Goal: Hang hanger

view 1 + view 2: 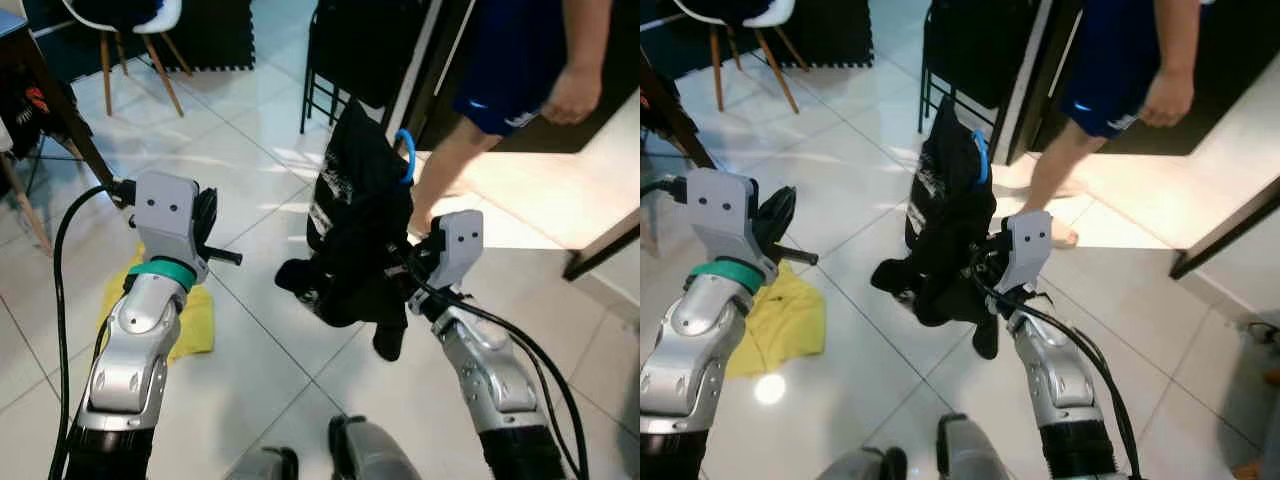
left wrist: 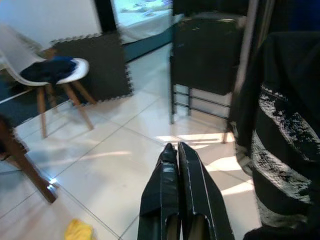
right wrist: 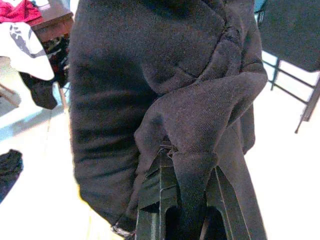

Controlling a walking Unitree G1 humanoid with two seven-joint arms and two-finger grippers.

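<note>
Many glossy white floor tiles (image 1: pixel 260 330)

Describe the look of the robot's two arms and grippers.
Both arms are silver metal shells with light grey wrist boxes and black cables. The left arm has a teal band; the left gripper has long black fingers. The right arm ends in the right gripper, also black.

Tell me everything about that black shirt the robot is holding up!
The black shirt looks like soft knit cloth with a whitish print on one side. It hangs bunched and draped over a blue hanger, whose hook pokes out near the top. Its lower folds dangle above the white tiled floor, not touching it. The right end effector is shut on a fold of the fabric, holding it up in front of the robot. A person's leg stands just behind it.
</note>
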